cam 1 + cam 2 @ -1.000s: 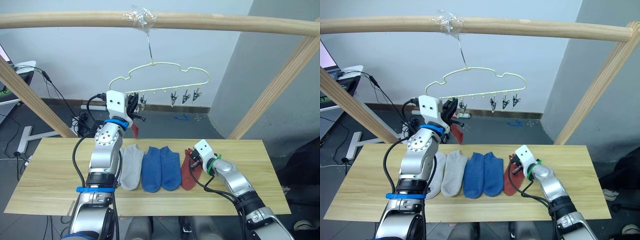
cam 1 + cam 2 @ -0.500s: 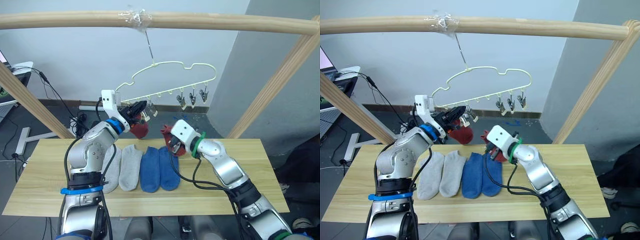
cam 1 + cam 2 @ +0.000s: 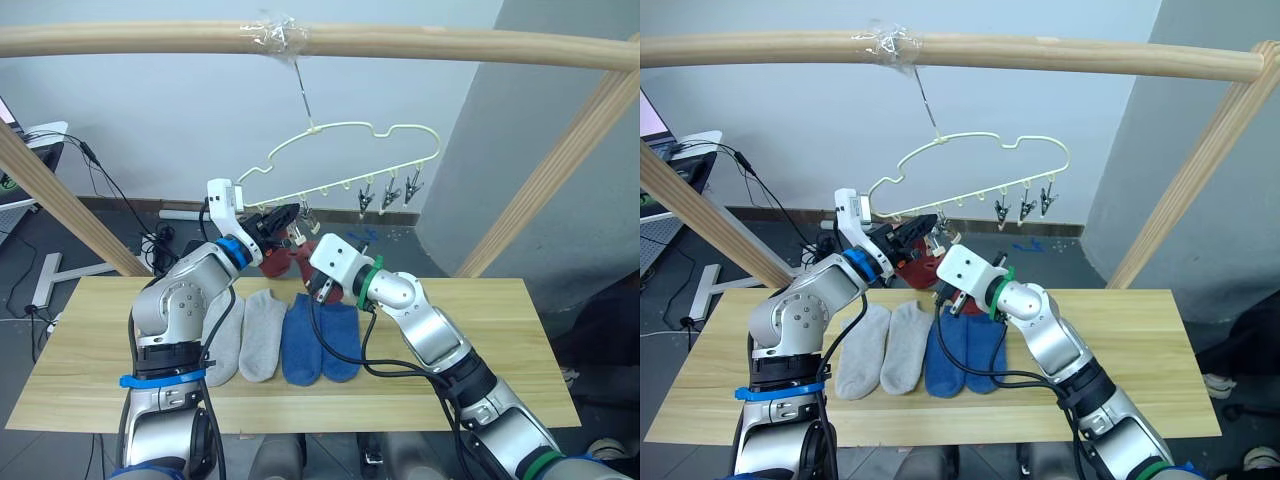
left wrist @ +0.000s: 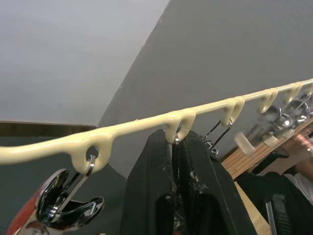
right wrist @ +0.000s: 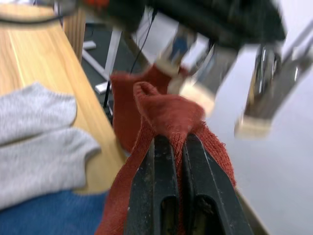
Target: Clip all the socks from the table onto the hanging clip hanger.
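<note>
Under the wooden pole frame [image 3: 330,40] and above the desk [image 3: 500,345], I see my right end effector [image 5: 171,147] clamped on a rust-red sock [image 5: 168,115] just below the clip hanger [image 3: 350,160], my left end effector [image 4: 176,147] pinching a clip [image 4: 177,139] beside it, grey and blue socks [image 3: 320,335] lying beneath.

Access to the left end of the clip hanger [image 3: 345,160] is crowded: the left gripper [image 3: 285,216] is pinched on a clip there, the right gripper [image 3: 318,287] holds a rust red sock [image 5: 168,122] just below and beside it, and a second rust red sock [image 3: 277,262] hangs from the end clip. The three free clips [image 3: 390,193] at the right end have open air beneath them. On the table [image 3: 480,340], the grey socks [image 3: 245,333] and blue socks [image 3: 322,340] cover the centre; both ends are bare wood. Slanted wooden poles [image 3: 545,170] flank both sides.
</note>
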Robot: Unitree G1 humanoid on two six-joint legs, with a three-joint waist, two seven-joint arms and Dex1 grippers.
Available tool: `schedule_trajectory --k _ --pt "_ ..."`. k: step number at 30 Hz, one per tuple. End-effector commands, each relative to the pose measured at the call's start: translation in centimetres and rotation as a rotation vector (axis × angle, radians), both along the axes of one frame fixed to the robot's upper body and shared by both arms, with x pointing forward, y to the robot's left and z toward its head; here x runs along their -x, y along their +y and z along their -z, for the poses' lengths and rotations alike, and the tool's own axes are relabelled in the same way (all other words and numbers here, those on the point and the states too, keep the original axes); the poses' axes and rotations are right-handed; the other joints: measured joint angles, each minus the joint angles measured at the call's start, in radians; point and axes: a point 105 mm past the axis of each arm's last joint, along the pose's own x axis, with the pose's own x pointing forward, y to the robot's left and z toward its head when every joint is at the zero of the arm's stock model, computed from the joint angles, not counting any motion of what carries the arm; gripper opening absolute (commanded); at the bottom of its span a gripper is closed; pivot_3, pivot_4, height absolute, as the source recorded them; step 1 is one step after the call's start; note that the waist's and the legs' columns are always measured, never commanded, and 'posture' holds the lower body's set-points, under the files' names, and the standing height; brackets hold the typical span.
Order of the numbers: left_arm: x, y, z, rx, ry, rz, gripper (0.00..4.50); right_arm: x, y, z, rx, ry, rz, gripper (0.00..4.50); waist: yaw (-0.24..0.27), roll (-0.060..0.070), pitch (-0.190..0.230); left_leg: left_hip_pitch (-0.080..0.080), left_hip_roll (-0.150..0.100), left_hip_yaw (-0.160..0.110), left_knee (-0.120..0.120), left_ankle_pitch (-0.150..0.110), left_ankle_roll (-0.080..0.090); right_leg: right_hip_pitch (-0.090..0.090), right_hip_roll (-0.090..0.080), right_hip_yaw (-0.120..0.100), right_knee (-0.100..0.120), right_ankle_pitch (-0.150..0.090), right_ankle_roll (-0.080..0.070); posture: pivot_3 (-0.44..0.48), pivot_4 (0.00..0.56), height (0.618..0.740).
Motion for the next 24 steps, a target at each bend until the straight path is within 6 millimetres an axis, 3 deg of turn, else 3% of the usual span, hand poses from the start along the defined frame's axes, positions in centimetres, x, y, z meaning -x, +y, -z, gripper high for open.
schedule_trajectory --k 1,13,18,22,24 --pt "0.3 -0.2 -0.8 0.017 -0.028 0.004 0.00 0.3 0.7 -1.6 -0.037 -0.050 -0.021 0.03 0.000 0.000 0.000 0.000 0.000 0.000 0.000 0.000 0.000 0.000 0.000 0.000 0.000 0.000 0.000 -0.032 0.191 0.701" --pt "0.9 -0.6 -0.1 0.035 0.001 0.019 0.00 0.1 1.5 -2.7 -0.088 -0.058 -0.027 0.03 0.000 0.000 0.000 0.000 0.000 0.000 0.000 0.000 0.000 0.000 0.000 0.000 0.000 0.000 0.000 -0.026 0.190 0.701" --pt "1.4 -0.5 0.0 -0.028 -0.016 0.042 1.55 -0.1 1.4 -2.8 -0.089 -0.066 -0.014 0.00 0.000 0.000 0.000 0.000 0.000 0.000 0.000 0.000 0.000 0.000 0.000 0.000 0.000 0.000 0.000 -0.026 0.190 0.701" --pt "2.1 -0.4 -1.1 -0.014 -0.042 0.069 2.74 -0.1 1.5 -2.8 -0.086 -0.063 -0.021 0.00 0.000 0.000 0.000 -0.001 0.000 0.000 0.000 0.000 0.000 0.000 0.000 0.000 0.000 0.000 -0.001 -0.024 0.189 0.701" --pt "2.5 -0.2 -1.5 -0.006 -0.048 0.091 2.74 -0.2 1.6 -2.8 -0.085 -0.065 -0.020 0.00 0.000 0.000 0.000 -0.001 0.000 0.000 0.000 0.000 0.000 0.000 0.000 0.000 0.000 0.000 -0.001 -0.024 0.189 0.701"
